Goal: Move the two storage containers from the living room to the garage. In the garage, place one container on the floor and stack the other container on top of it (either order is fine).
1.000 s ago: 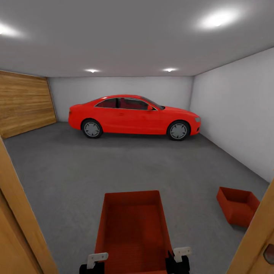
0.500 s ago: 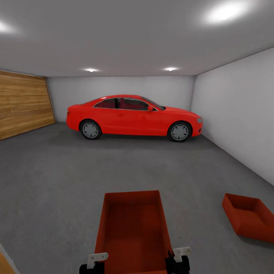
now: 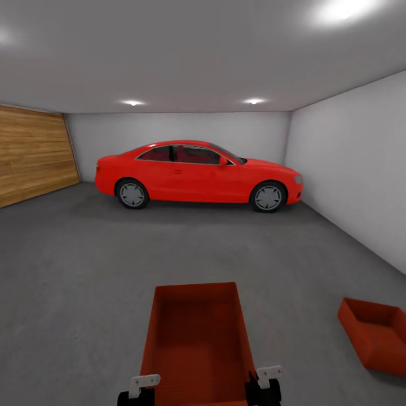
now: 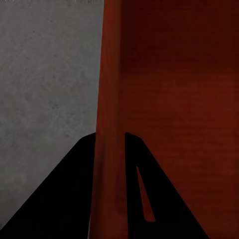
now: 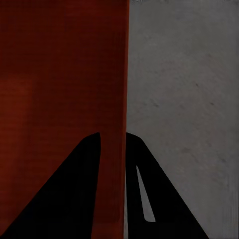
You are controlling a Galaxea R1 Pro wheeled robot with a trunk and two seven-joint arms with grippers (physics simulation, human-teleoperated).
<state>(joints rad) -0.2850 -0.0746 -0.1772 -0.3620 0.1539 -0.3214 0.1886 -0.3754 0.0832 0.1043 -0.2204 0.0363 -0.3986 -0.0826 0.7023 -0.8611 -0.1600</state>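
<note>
Both grippers, left [image 4: 112,199] and right [image 5: 113,199], have jaws pinching the carried container [image 3: 197,338]; second container [image 3: 376,335] rests on the garage floor [image 3: 84,270].

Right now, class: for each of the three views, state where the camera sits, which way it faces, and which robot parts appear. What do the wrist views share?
Head view: high on the robot, facing forward and down at the carried container, second container, red car; both grippers at the bottom edge.
Left wrist view: along the left gripper, clamping one wall.
Right wrist view: along the right gripper, clamping the opposite wall.
Shared: the same container over the floor.
</note>
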